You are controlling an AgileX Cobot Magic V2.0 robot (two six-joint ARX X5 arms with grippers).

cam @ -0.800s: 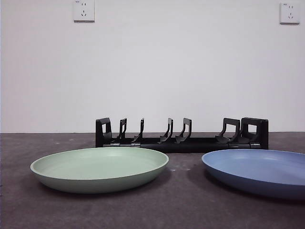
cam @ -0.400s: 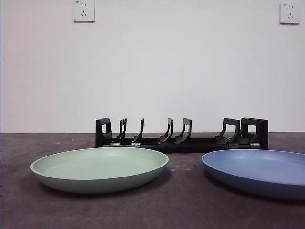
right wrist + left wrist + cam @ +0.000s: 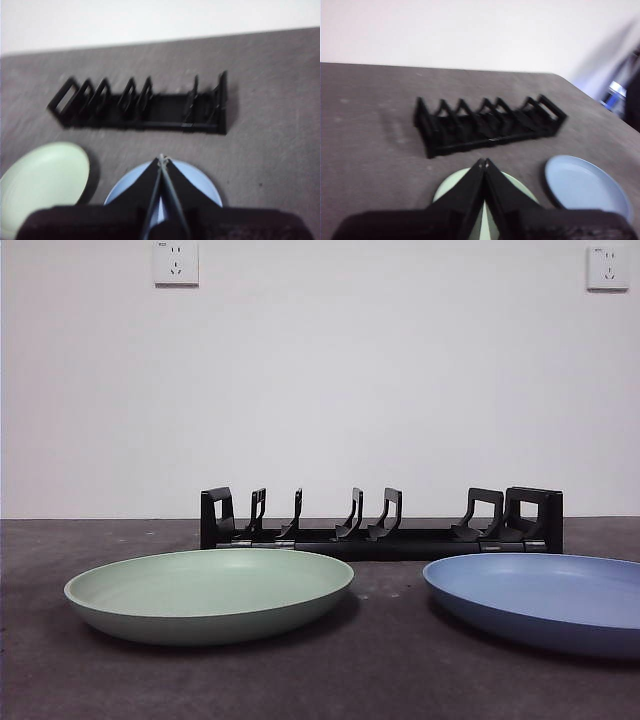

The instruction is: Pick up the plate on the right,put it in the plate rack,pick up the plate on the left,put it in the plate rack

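A pale green plate lies flat at the left of the table and a blue plate lies flat at the right. Behind them stands the black plate rack, its slots holding nothing. Neither arm shows in the front view. My left gripper is shut, high above the green plate, with the rack and the blue plate beyond. My right gripper is shut too, high above the blue plate, with the rack and the green plate in sight.
The table is dark grey and a white wall with two sockets rises behind it. In the left wrist view the table's far corner shows.
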